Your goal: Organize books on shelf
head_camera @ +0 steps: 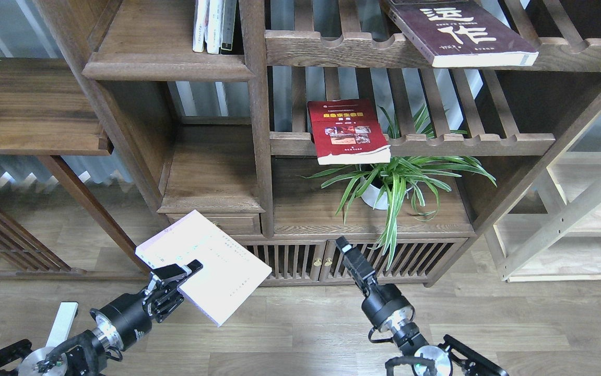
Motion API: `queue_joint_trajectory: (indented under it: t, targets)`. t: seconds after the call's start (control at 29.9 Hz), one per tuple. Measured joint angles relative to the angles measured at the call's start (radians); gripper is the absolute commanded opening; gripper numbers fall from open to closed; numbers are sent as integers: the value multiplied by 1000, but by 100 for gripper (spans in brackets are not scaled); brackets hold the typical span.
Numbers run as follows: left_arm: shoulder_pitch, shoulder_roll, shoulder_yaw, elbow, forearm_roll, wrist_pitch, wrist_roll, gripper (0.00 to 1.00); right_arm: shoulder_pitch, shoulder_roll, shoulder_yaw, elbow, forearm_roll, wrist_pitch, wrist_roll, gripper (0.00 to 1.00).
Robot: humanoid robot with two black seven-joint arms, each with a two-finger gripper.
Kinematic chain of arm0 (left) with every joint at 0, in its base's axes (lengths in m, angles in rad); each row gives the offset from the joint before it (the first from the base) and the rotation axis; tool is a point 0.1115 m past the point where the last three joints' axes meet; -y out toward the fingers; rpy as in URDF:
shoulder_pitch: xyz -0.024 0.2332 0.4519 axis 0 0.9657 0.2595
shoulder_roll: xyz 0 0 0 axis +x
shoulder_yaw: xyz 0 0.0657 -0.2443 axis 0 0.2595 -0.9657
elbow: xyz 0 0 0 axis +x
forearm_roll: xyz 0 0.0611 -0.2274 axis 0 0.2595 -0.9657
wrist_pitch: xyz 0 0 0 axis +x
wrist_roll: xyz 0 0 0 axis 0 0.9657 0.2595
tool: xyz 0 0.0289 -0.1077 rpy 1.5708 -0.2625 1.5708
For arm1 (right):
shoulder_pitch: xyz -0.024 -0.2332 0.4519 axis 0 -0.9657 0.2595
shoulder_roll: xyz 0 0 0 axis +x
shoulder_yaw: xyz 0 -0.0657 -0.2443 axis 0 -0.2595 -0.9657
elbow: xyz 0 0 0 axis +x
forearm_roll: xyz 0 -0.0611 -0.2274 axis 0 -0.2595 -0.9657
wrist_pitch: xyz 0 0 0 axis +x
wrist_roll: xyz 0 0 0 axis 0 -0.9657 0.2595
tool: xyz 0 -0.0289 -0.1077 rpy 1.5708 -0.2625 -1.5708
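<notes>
Books are the job, and none of the three paperbacks stands on the solid shelf [167,65] yet, so I judge the task barely begun. Far left, that shelf, a flat dark board with a thick rounded front edge, carries only a few thin white-spined books [214,26] upright at its right end, next to the post.

Below it and nearer the camera, the left claw [177,271] is clamped on the edge of the pale lavender-white book [203,263], holding it flat and tilted in the air in front of the low cabinet, well below the shelf. Carrying this one looks to be the step in hand; it has yet to be lifted up and stood beside the white-spined books.

Moving right, the red book [347,130] lies flat on the middle slatted rack, its near edge overhanging the front rail, just above the potted plant [389,183]. The right claw [343,248] hangs free before the cabinet doors, holding nothing; it is seen end-on and dark, so I cannot tell how far open it is.

Top right, the dark maroon book [462,31] lies flat on the upper slatted rack, also overhanging. Both remain to be fetched.
</notes>
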Motion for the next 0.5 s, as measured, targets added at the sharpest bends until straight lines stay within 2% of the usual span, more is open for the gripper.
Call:
queue_joint_trajectory:
  t: [0.1,0.3,0.5]
  targets:
    - [17,2,-80,-12,65,0,-6,3,12,0,9,-6,18,0,-9,99]
    - [92,-37,-299,-73,337,0,-87,3,14,0,44,-10,27,0,-14,99]
    - [213,-154,-532,-136,633,0,-89,3,17,0,76,-9,47,0,-14,99]
